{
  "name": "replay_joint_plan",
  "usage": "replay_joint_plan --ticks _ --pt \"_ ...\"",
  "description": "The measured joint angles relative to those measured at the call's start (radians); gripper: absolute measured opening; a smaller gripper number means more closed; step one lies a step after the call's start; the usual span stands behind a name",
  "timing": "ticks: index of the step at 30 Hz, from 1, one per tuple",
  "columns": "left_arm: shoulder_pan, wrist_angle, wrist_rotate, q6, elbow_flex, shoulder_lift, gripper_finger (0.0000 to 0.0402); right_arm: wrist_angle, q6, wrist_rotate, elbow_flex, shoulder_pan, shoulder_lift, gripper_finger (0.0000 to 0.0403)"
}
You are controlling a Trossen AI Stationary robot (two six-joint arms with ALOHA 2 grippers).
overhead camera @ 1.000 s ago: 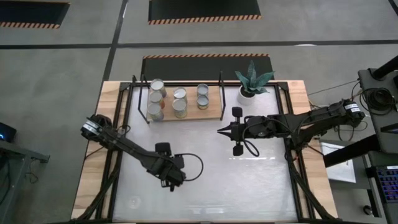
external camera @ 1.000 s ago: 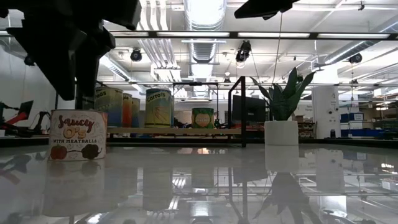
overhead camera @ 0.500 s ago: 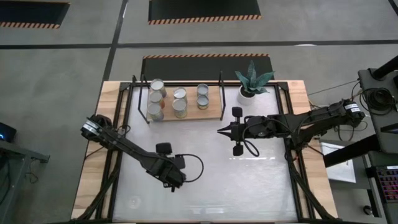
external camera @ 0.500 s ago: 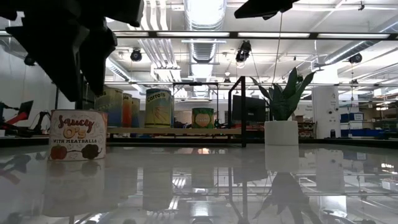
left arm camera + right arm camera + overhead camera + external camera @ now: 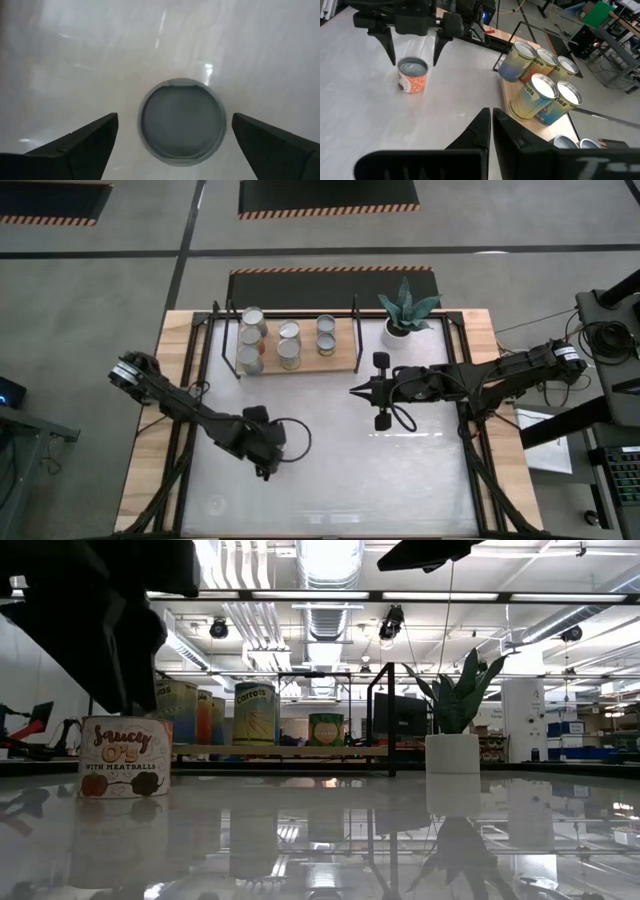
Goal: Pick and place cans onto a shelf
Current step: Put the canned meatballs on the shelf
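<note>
One can [image 5: 181, 121] with an orange-and-white label stands upright on the white table; it also shows in the low view [image 5: 124, 756] and in the right wrist view [image 5: 412, 75]. My left gripper [image 5: 414, 50] hangs open right above it, pointing down, one finger on either side of the can's top, touching nothing. In the high view my left gripper [image 5: 262, 446] hides the can. Several cans [image 5: 289, 342] stand on the wooden shelf [image 5: 342, 356] at the far side. My right gripper [image 5: 354, 390] is shut and empty, raised at mid-table.
A white pot with a spiky green plant [image 5: 404, 311] stands to the right of the shelf. The shelf's black frame posts [image 5: 356, 315] rise at its ends. Bare white tabletop [image 5: 400, 480] lies near and to the right of the can.
My left gripper has moved a little toward the table's left and far edges and now hangs centred over the can. The can has stayed where it was.
</note>
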Motion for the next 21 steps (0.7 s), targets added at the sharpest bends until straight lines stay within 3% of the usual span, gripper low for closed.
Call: replay_joint_plan --ticks 4,12,21 --pt "0.000 0.120 0.032 -0.014 -0.075 -0.028 0.0372 0.000 0.000 0.000 0.000 -0.001 0.000 0.0009" --pt "0.000 0.144 0.047 -0.019 -0.097 0.001 0.0368 0.000 0.000 0.000 0.000 -0.001 0.000 0.0009" --pt "0.000 0.143 0.060 -0.018 -0.094 0.002 0.0314 0.000 0.000 0.000 0.000 -0.001 0.000 0.0009"
